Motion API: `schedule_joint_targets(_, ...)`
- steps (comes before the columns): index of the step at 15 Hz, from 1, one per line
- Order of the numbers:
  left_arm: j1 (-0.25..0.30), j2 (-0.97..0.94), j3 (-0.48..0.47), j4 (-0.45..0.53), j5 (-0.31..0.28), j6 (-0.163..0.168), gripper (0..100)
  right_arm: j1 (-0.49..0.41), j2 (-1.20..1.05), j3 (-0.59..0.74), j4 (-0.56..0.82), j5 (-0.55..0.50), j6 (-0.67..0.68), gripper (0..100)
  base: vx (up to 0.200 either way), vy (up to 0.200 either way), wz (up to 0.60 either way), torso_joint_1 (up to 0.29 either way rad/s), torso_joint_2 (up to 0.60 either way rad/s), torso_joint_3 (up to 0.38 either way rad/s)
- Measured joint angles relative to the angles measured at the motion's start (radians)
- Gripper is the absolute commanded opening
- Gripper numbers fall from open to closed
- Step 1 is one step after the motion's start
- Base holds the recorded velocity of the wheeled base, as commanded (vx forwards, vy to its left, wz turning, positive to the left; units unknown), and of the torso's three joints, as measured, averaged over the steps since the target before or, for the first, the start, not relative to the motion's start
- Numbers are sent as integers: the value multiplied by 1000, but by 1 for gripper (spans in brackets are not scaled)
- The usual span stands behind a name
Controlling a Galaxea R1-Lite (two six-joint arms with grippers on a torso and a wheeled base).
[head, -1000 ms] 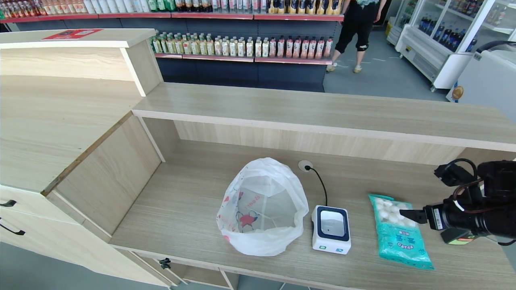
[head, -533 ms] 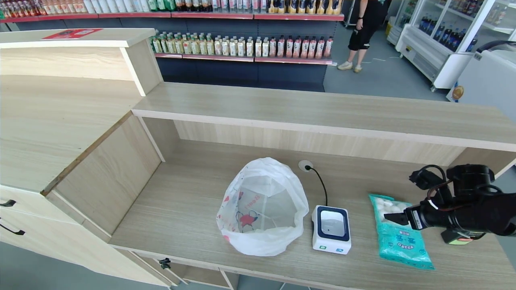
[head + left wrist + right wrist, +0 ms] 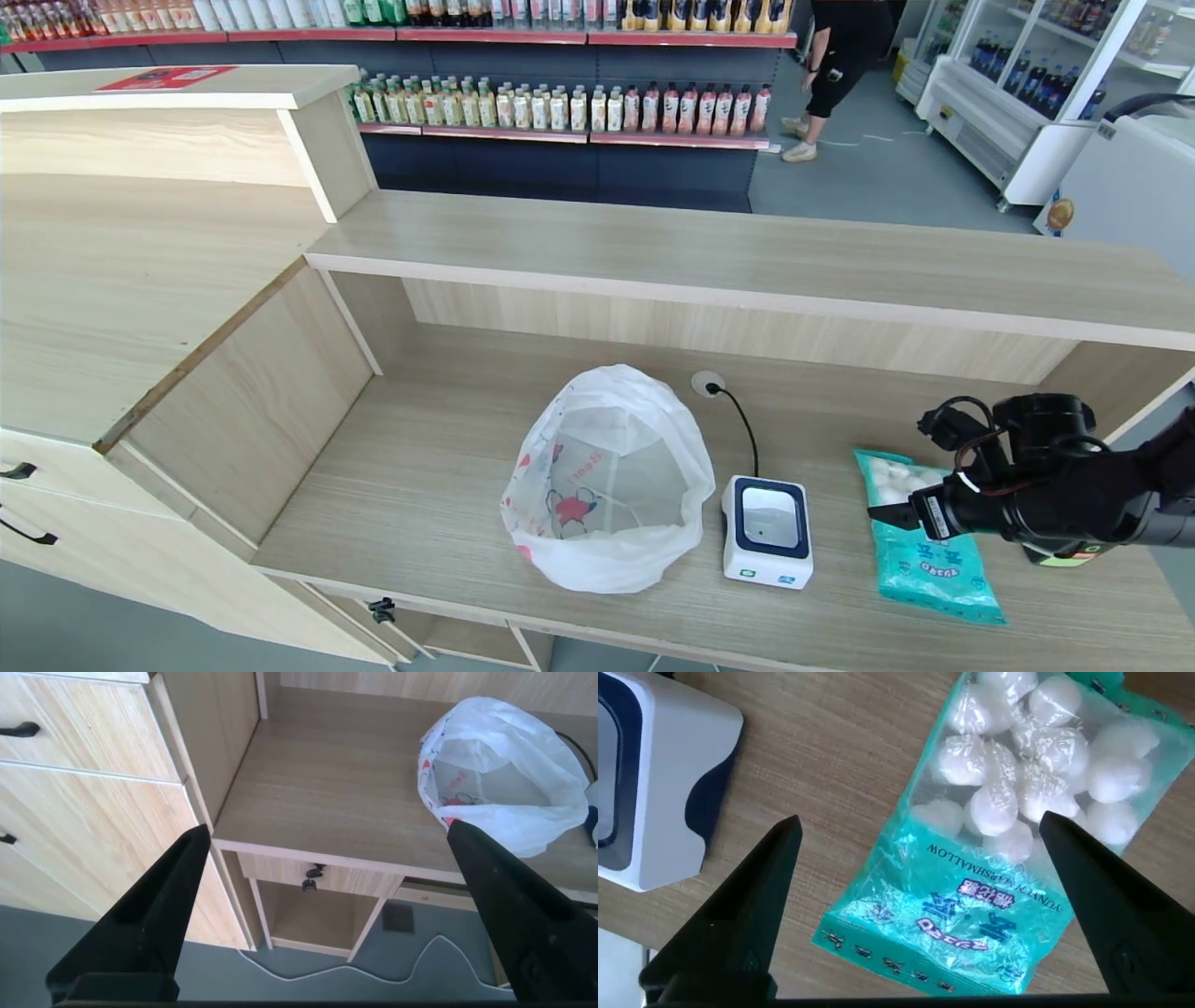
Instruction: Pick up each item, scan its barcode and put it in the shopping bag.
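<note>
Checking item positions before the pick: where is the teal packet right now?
In the head view the teal packet lies flat on the counter on the robot's right, just beside the scanner, under the open right gripper.

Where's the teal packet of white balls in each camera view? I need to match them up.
Head view: teal packet lies on the counter, right of the scanner, below the right gripper.
Left wrist view: not in it.
Right wrist view: teal packet lies between the open fingers.
Shared landmark: the scanner, in head and right wrist views.

A shop: shelves of bottled drinks point(image 3: 560, 107), a glass-fronted chiller point(image 3: 1018, 89), a checkout counter point(image 3: 747, 252) with barcode scanner point(image 3: 766, 530).
</note>
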Motion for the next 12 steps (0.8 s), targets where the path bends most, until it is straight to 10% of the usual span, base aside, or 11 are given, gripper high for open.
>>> schedule_joint_targets(12, 0, 0, 0, 0, 0, 0, 100, 17, 146, -95, -34, -4, 63, 100, 0, 0, 0, 0, 0, 0)
